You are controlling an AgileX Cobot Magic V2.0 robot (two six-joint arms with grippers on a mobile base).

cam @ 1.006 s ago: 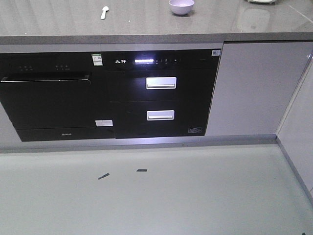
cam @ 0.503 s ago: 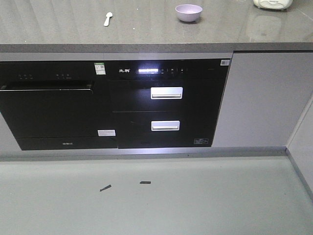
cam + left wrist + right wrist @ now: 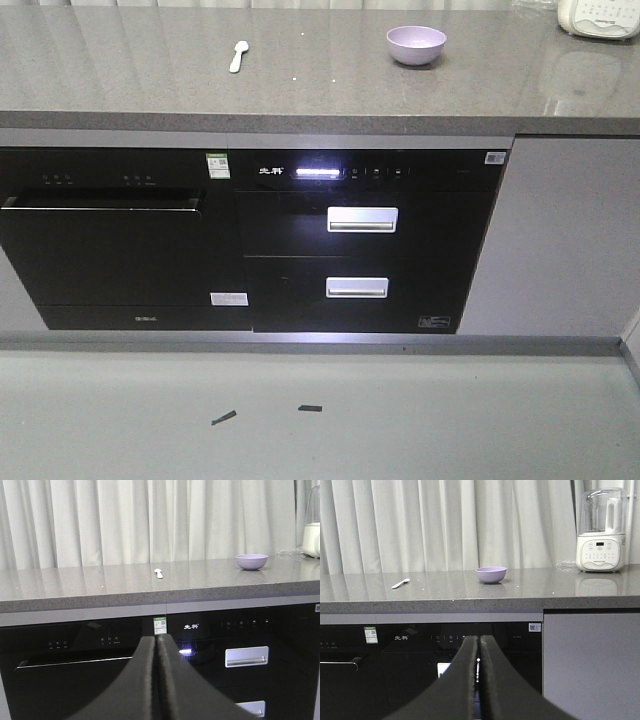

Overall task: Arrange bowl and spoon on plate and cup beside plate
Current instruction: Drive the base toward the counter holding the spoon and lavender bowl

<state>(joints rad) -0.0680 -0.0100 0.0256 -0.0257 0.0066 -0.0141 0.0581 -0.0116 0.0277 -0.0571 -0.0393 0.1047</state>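
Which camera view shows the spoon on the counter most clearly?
The front-facing view: it looks down on the spoon, so its head and handle both show. In the left wrist view the spoon is small and foreshortened; in the right wrist view the spoon lies low, seen from the side.

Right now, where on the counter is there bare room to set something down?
The widest bare patch of the counter lies left of the spoon. Another lies between the spoon and the bowl, a smaller one between the bowl and the white appliance at the right end. Nothing is crowded.
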